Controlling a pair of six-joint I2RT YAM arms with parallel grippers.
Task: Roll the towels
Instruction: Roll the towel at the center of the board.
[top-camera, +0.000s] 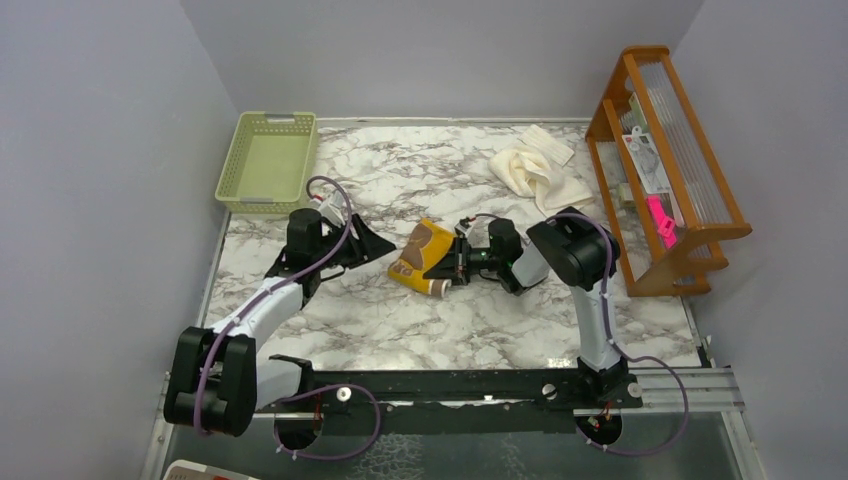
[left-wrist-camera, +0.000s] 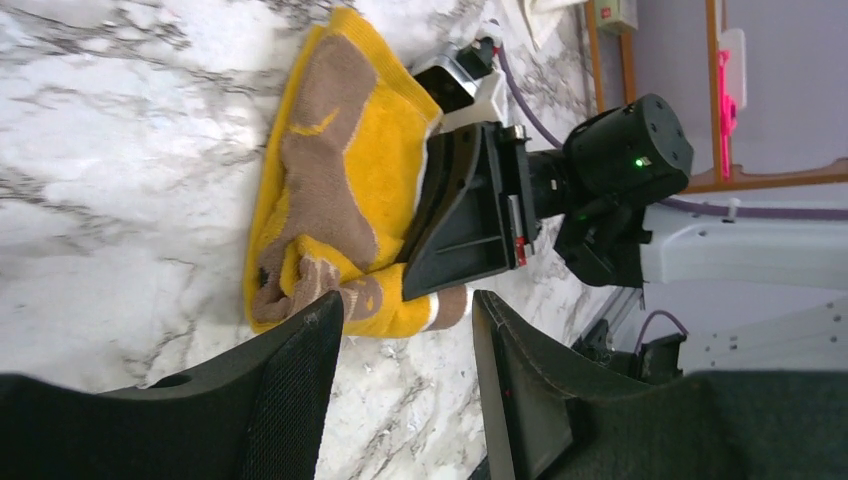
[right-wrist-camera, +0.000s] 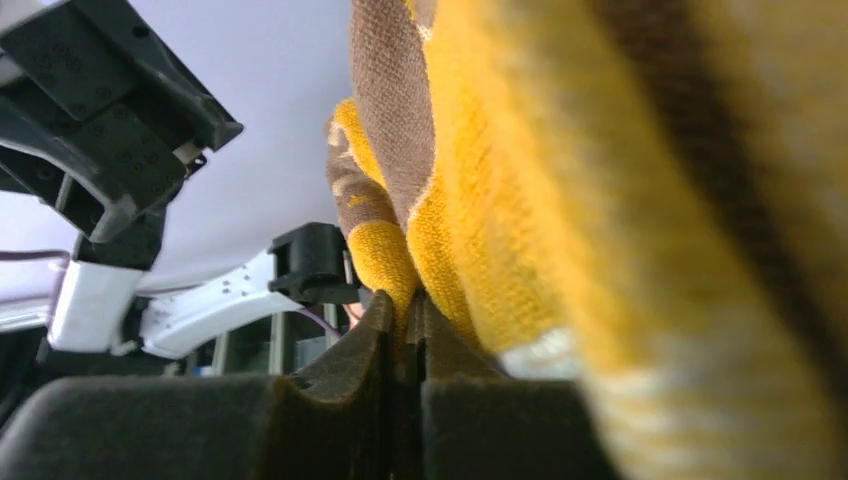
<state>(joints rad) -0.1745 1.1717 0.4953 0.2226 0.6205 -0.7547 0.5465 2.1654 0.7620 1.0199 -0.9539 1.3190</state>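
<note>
One fuzzy brown-and-mustard towel (top-camera: 424, 254) lies crumpled on the marbled surface (top-camera: 400, 320), its edge pinched in the closed right gripper (top-camera: 456, 267), with the left gripper (top-camera: 374, 246) gaping empty just beside it. Beyond it, toward the wooden rack (top-camera: 668, 170), the plain cream-white towel (top-camera: 530, 172) sits bunched.

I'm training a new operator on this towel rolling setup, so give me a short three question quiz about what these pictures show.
1. Which arm's fingers are shut on the brown towel?
2. True or false: the left fingers grip it too.
3. The cream towel lies: A, draped over the left arm; B, on the table near the wooden rack; C, under the brown towel.

Key
1. The right fingers.
2. False: they stand open.
3. B.
</note>
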